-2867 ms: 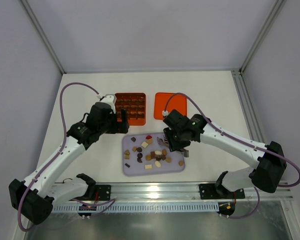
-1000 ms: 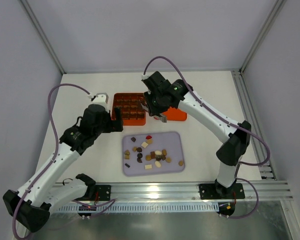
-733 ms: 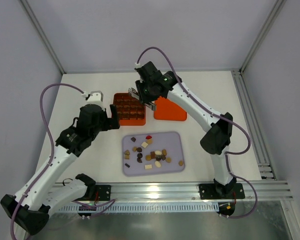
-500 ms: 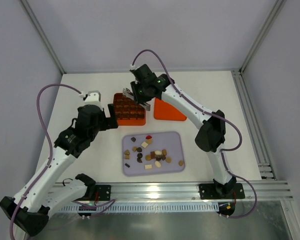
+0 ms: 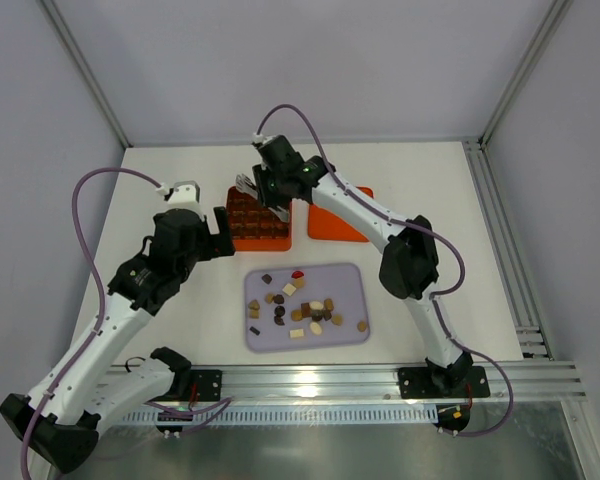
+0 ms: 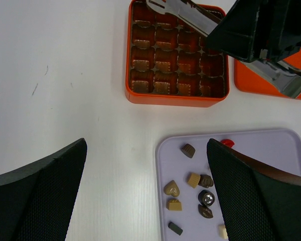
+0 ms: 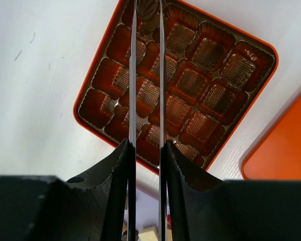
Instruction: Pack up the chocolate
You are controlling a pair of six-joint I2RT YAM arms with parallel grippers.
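— Surface finishes on the table (image 6: 60, 75)?
— White, matt, faintly scuffed. Orange box (image 6: 176, 98): glossy plastic, the cell floors ribbed. Lid (image 7: 286, 150): smooth orange, duller. Lilac tray (image 6: 276, 143): matt plastic.
— The chocolate (image 6: 193, 179)?
— Mostly satin; one dark round piece shines.
— Tooling?
— Right gripper (image 7: 147, 10): fingers (image 7: 132, 75) of thin bare metal. Left gripper (image 6: 146, 143): pads (image 6: 45, 201) black, matt, finely dimpled.
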